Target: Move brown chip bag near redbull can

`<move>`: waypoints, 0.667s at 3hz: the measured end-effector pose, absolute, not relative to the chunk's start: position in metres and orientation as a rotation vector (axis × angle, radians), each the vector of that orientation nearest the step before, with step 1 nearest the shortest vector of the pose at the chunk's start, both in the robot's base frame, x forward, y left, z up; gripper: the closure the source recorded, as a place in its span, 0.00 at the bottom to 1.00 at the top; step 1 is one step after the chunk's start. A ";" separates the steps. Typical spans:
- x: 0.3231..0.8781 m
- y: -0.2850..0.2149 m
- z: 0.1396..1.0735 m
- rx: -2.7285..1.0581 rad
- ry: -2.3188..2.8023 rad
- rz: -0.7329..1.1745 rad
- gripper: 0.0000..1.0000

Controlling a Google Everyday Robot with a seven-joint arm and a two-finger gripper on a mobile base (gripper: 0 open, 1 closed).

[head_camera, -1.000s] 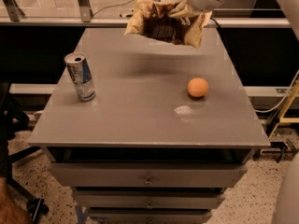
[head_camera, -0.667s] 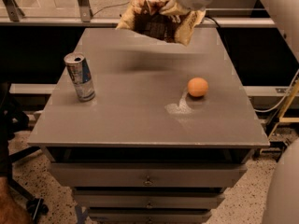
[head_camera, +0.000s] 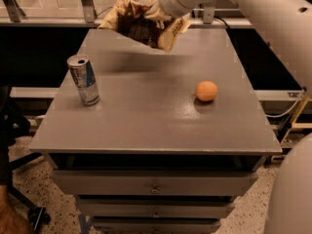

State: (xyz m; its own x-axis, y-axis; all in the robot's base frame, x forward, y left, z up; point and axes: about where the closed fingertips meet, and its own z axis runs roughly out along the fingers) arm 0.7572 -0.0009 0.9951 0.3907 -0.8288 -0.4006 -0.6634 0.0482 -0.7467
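So the hand (head_camera: 157,12) is up at the far edge of the worktop (head_camera: 146,123), gripping the chip bag (head_camera: 139,23) by its top right part. The bag's clearly off the surface: it hangs tilted in the air just below and left of the hand, crumpled, with its shadow lying on the grey top underneath. The fat white arm (head_camera: 253,13) comes in from the upper right.

The can (head_camera: 84,79) stands upright near the left edge, closer to the front than the bag and well apart from it, so there's a good stretch of bare worktop between the two. An orange (head_camera: 206,90) sits over on the right side, also well apart from the bag and nowhere near the can. Under the top there's a stack of drawers (head_camera: 153,184), all closed.
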 end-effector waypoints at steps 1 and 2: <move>0.762 0.025 0.984 -1.633 1.342 -0.156 1.00; 0.764 0.045 0.977 -1.603 1.339 -0.095 1.00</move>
